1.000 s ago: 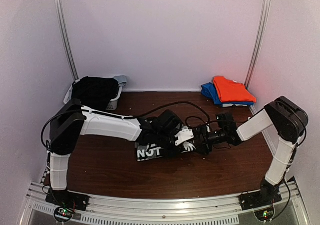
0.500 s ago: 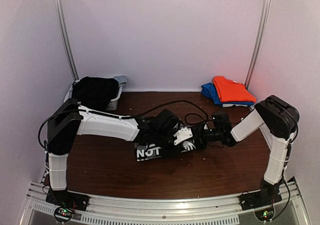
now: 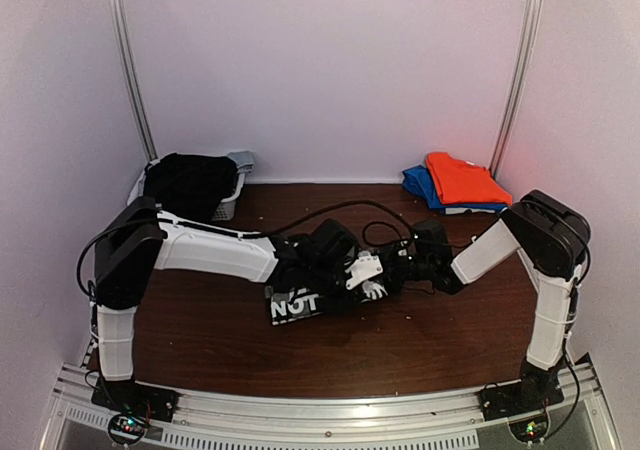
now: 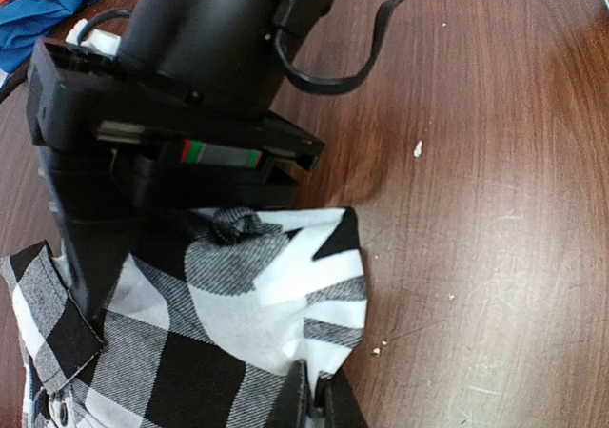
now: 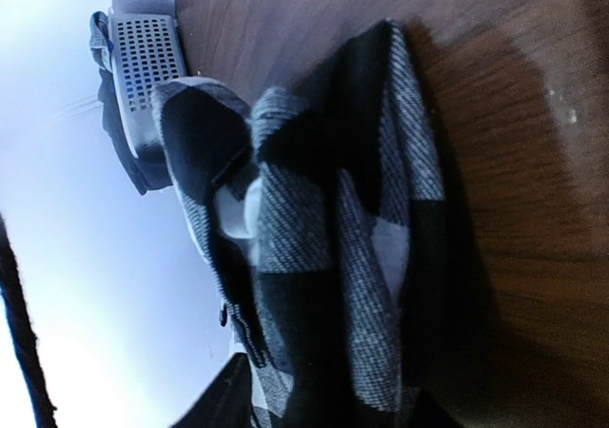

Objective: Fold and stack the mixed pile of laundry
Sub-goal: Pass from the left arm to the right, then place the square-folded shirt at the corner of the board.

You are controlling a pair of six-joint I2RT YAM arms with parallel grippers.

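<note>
The black-and-white checked garment (image 3: 300, 303) lies bunched at mid-table, white letters showing on it. My left gripper (image 3: 370, 286) is at its right end, shut (image 4: 314, 395) on a pinch of the checked cloth (image 4: 219, 333). From the right, my right gripper (image 3: 396, 270) meets it. A thick fold of the same cloth (image 5: 314, 247) fills the space between the right gripper's (image 5: 333, 404) fingers, which press on it. The orange-red garment (image 3: 462, 178) lies folded at back right. The black garment (image 3: 188, 182) is heaped at back left.
A white slatted basket (image 3: 228, 210) at back left holds the black garment; it also shows in the right wrist view (image 5: 143, 48). A blue folded cloth (image 3: 415, 182) lies under the orange one. Cables loop over both wrists. White walls close the table's back and sides.
My right gripper has slid left toward the left gripper and its jaws have narrowed onto the checked cloth. The garment has shifted slightly left. The left gripper stays shut.
</note>
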